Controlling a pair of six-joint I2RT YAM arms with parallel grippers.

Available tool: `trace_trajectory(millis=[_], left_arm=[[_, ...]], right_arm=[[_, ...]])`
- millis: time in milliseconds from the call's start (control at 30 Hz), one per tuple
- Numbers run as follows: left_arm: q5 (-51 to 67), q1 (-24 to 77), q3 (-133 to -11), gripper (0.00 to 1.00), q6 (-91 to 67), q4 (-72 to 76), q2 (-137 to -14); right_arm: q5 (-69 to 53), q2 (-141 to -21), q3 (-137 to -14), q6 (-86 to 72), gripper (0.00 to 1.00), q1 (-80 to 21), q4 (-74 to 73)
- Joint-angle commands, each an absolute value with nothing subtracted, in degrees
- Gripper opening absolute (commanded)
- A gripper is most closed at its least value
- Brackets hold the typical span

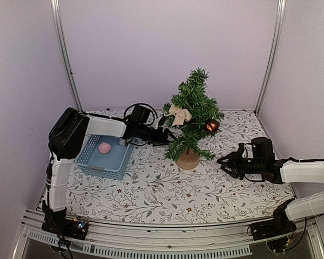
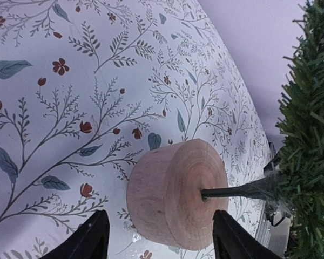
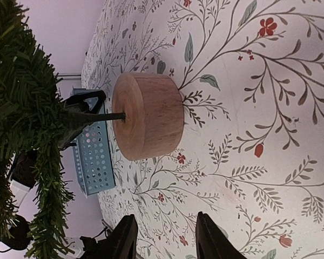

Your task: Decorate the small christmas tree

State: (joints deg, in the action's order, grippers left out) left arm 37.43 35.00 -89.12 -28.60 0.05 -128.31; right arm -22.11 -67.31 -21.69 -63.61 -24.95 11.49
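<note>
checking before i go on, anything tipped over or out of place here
Nothing stands out. The small christmas tree stands upright on its wooden base, bow and ball hang on it, and the blue basket sits flat.

**A:** Site type?

**B:** Robot lab. A boxed-in test cell, to be exact.

**A:** Grounds?

**B:** Plain lilac wall panels (image 1: 167, 43) close it in at the far side, left and right. A bare aluminium post stands in each far corner, the left post (image 1: 66, 54) and the right post (image 1: 270, 54). A slotted metal rail (image 1: 167, 237) runs along the near edge. The left arm (image 1: 105, 127) and right arm (image 1: 305, 171) are mounted at its two ends.

**A:** Wiring?

**B:** Exposed. There are loose cables (image 1: 291, 237) at the right base and a small circuit board (image 1: 78, 222) at the left base.

**A:** Homely touches?

**B:** A floral-print cloth (image 1: 151, 189) covers the table.
</note>
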Motion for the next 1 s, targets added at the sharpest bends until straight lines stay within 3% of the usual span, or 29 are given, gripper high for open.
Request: trace_trajectory(millis=[0, 967], left_arm=[[40.0, 36.4, -90.9, 0.66, -29.1, 2.5, -130.3], [41.1, 37.9, -83.7, 0.45, -33.6, 11.9, -129.5]], right_arm=[[-25.1, -72.8, -23.3, -64.1, 0.39, -25.1, 20.3], [-29.2, -100.7, -39.3, -61.1, 0.28, -27.4, 32.0]])
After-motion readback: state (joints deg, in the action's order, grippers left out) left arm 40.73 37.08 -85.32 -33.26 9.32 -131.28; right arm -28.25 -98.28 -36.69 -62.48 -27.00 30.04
